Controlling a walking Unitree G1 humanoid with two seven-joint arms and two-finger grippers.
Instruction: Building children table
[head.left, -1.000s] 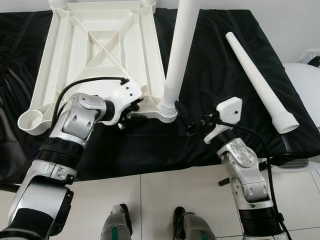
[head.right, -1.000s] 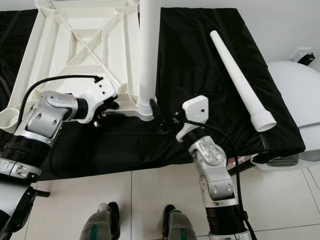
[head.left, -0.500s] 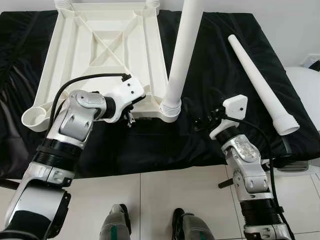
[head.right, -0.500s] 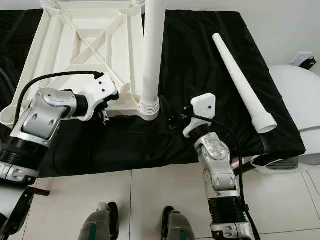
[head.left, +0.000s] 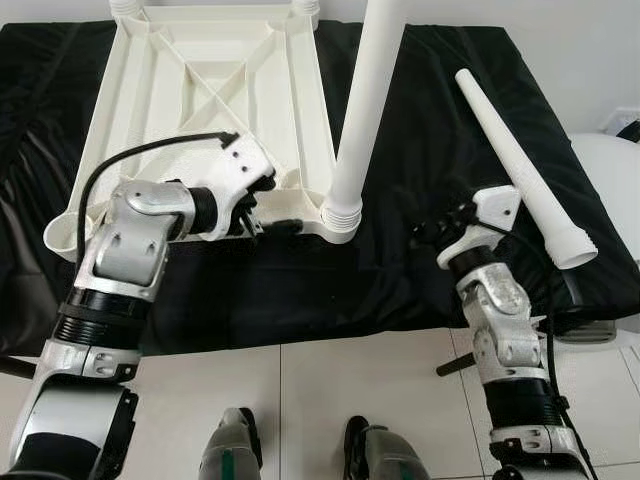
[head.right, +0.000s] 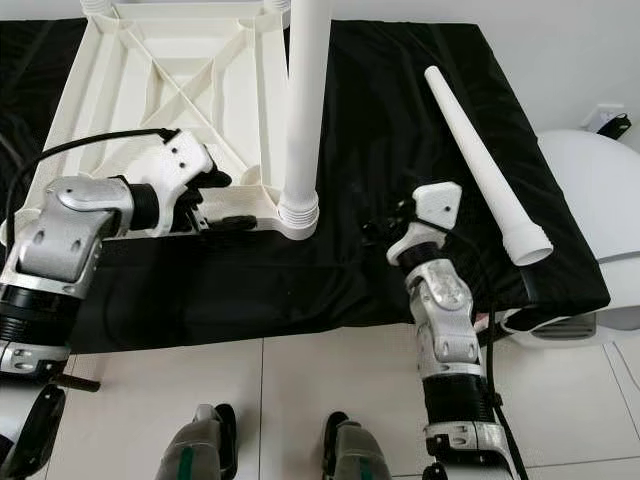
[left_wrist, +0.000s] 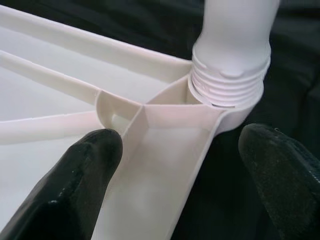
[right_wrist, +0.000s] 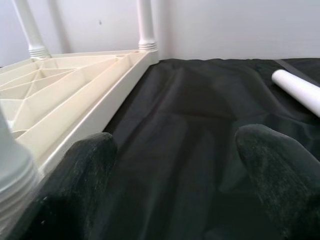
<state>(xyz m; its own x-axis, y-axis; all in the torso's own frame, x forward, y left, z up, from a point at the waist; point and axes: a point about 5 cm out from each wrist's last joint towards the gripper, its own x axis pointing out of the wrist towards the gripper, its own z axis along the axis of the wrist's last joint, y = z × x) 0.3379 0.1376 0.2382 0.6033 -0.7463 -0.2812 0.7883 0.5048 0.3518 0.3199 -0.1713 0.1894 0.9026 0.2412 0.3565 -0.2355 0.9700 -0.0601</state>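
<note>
a: where is the table in all this?

b: the white tabletop (head.left: 205, 95) lies upside down on the black cloth (head.left: 420, 150), ribs showing. one leg (head.left: 362, 100) stands upright in the near corner socket (head.left: 340, 215) on the robot's right side, and two more leg stubs show at the far corners. the near socket on the left (head.left: 62, 236) is empty. a loose leg (head.left: 520, 165) lies on the cloth well to the right.

a: and the grippers?

b: the left gripper (left_wrist: 180, 165) is spread wide, straddling the tabletop's near rim just beside the seated leg; one fingertip (left_wrist: 90, 150) sits over the inner rib, the other off the edge above the cloth. it clamps nothing. the right gripper (head.left: 432, 228) hangs over bare cloth between the seated leg and the loose one, fingers parted, nothing in them.

a: how would the loose leg handle?

b: it looks like hollow moulded plastic, so i'd judge it light and stiff, but smooth and round, likely to roll or slip between two narrow fingers. it tapers, wide at the threaded end (head.left: 572, 245) nearest the robot. i'd grip around mid-shaft, where it should balance, leaving the threads free for the socket.

a: and the tabletop?

b: rigid, probably light enough to slide on the cloth, so bracing its rim seems wise.
</note>
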